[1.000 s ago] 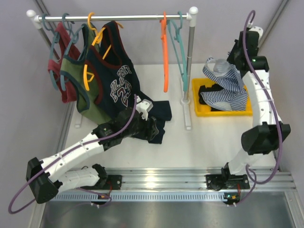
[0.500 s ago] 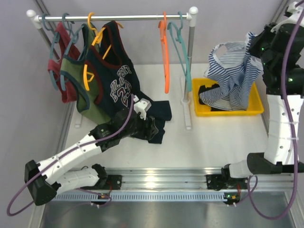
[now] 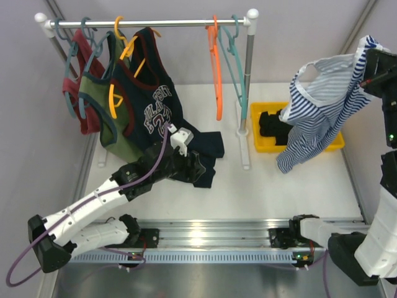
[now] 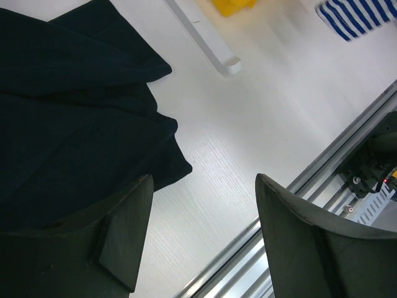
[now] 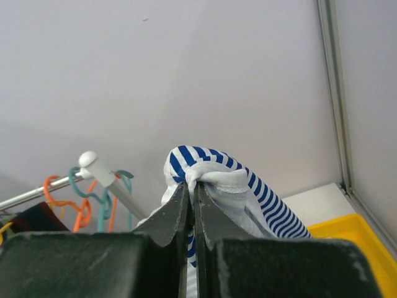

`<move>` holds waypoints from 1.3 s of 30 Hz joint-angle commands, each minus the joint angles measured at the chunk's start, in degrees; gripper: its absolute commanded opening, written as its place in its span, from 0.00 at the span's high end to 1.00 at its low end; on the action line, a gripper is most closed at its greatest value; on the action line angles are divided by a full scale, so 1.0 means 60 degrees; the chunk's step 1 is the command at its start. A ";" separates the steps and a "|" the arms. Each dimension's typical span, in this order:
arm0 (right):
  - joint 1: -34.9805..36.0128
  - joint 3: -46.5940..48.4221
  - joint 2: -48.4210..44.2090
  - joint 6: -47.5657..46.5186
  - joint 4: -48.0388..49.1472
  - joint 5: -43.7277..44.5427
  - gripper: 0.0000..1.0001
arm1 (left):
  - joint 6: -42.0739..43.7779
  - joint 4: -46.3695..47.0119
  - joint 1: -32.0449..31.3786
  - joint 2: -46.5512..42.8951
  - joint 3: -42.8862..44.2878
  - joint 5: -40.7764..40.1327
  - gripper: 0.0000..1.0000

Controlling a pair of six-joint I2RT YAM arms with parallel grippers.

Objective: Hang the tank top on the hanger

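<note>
My right gripper point(image 3: 371, 54) is shut on the shoulder of the striped navy-and-white tank top point(image 3: 322, 108) and holds it high at the right; the top hangs free above the yellow bin point(image 3: 338, 143). In the right wrist view the fabric point(image 5: 217, 174) bunches over the closed gripper point(image 5: 193, 186). The bright orange hanger point(image 3: 215, 68) hangs on the rail beside a teal hanger point(image 3: 236, 62), left of the tank top. My left gripper point(image 3: 205, 171) is open and empty over the black garment point(image 3: 208, 149); its fingertips point(image 4: 139, 205) frame bare table in the left wrist view.
The rack's rail point(image 3: 149, 23) holds red, green and navy tops at the left. Its right post point(image 3: 248, 74) and foot point(image 3: 244, 146) stand between the hangers and the bin. A dark garment point(image 3: 270, 124) lies in the bin. An aluminium rail point(image 3: 217, 233) runs along the near edge.
My right gripper has lifted the tank top up and to the right, clear of the bin, and the top has unfolded to hang. The left arm has shifted slightly.
</note>
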 commanded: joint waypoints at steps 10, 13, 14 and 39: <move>-0.0098 -0.5296 -0.2281 0.1485 0.1551 -0.2402 1.00 | -0.1076 0.1515 -0.0024 -0.0722 -0.0841 0.0535 0.27; 0.0062 -0.6864 -0.2795 0.1895 0.2049 -0.2856 1.00 | -0.1764 0.2554 -0.0024 -0.0941 -0.1645 0.0813 0.26; 0.0135 -0.7206 -0.2942 0.2128 0.2311 -0.3060 1.00 | -0.1956 0.3354 -0.0024 -0.0985 -0.1882 0.1003 0.25; 0.8529 -0.7781 -0.0835 0.2394 0.3018 0.2050 1.00 | -0.2514 0.3787 -0.0009 -0.3959 -0.3744 -0.1544 0.20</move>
